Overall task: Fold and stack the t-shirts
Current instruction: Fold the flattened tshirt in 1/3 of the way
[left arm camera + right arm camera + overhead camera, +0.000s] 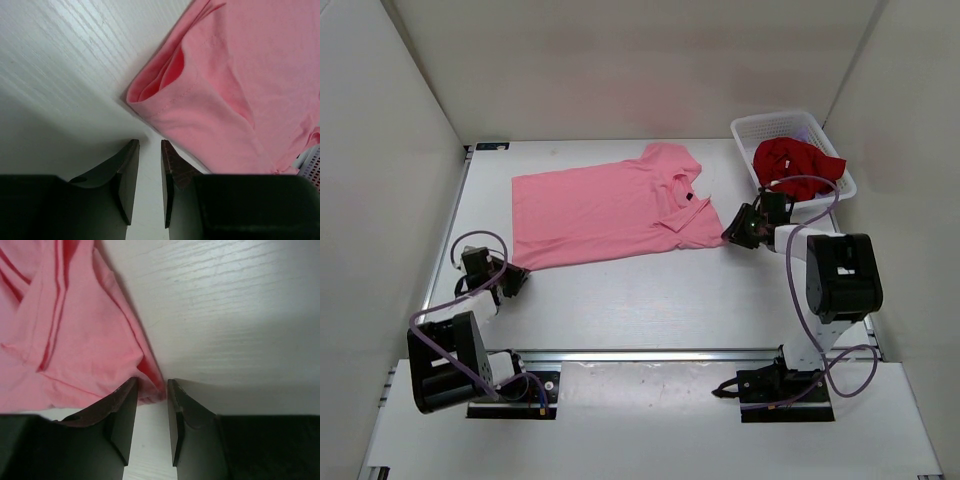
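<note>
- Basket (790, 128), far right: the dark red shirt (790, 160) is heaped in it.
- Pink shirt (610, 210) lies spread on the table (650, 300).
- Wrist views alone show the jaws: left gripper (150, 150) slightly parted, empty, just short of a pink corner; right gripper (151, 390) narrowly parted, pink edge at its tips, pinched or not I cannot tell.

The pink t-shirt (610, 210) is soft matt cloth with stitched hems, and the dark red shirt (790, 160) is matt cloth too. The table (650, 300) is white and matt, with a fine wood-like grain. The basket (770, 118) at far right is white plastic mesh. The left gripper (149, 150) and right gripper (151, 387) look like matt dark plastic.
</note>
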Controlling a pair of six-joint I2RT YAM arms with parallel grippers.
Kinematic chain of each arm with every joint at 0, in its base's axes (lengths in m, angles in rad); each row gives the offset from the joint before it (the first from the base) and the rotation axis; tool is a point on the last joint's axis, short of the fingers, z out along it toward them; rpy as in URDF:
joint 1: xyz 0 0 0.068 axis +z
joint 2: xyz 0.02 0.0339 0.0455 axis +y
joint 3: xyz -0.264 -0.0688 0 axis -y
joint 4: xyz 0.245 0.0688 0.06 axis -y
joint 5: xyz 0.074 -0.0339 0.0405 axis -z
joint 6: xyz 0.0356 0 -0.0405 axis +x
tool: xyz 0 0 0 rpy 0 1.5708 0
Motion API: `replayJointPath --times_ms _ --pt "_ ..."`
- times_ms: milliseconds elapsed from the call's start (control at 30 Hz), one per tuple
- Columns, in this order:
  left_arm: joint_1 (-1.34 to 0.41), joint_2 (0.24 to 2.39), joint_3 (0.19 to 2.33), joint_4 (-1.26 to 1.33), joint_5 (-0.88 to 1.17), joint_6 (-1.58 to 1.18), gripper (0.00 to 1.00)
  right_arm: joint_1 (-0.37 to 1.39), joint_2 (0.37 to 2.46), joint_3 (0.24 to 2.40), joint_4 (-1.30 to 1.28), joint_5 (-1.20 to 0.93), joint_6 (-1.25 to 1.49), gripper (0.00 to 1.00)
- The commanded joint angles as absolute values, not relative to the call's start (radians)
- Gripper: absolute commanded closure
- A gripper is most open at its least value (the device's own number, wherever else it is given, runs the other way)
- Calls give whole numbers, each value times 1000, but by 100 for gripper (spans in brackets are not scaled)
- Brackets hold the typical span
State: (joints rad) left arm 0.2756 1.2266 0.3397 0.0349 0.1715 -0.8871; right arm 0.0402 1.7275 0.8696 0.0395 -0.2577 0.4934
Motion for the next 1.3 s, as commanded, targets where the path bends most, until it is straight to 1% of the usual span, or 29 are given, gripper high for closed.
replayJointPath --times_ms 0,100,200,233,267,300,333,367,400,433,467,533,667,833,933,1067,1267 --pt "284 1255 318 75 169 -900 65 40 1753 897 92 -275 502 70" --pt "281 1267 316 103 153 -911 65 54 1759 887 109 -265 512 73" --pt "265 1298 330 126 143 -925 65 44 1775 884 118 -282 522 84" --pt "267 1304 336 139 143 -927 67 35 1767 881 121 -281 531 89" --pt "262 1321 345 146 146 -931 68 34 1760 876 123 -273 535 91" --pt "262 1342 351 158 150 -931 74 35 1761 870 124 -268 526 95" --pt "265 1351 362 161 158 -933 81 35 1743 859 127 -261 531 95" --pt "264 1370 371 164 166 -933 87 38 1732 854 121 -258 528 98" --pt "268 1380 379 167 170 -928 91 31 1721 841 114 -253 529 100" --pt "268 1379 385 163 167 -931 98 32 1715 836 110 -250 532 100" --pt "262 1396 399 153 164 -919 100 29 1704 821 100 -250 538 100" --pt "259 1404 416 132 166 -902 100 26 1681 792 80 -239 555 100" --pt "264 1384 434 97 170 -868 100 23 1580 661 55 -218 566 100" --pt "265 1358 451 31 152 -824 100 5 1386 499 14 -195 574 100" --pt "264 1332 465 -38 147 -779 100 2 1281 459 -57 -160 546 100" --pt "256 1264 443 -83 120 -749 100 -28 1200 433 -132 -163 535 100" --pt "276 1099 379 -267 112 -701 100 -35 1054 350 -242 -198 552 100"
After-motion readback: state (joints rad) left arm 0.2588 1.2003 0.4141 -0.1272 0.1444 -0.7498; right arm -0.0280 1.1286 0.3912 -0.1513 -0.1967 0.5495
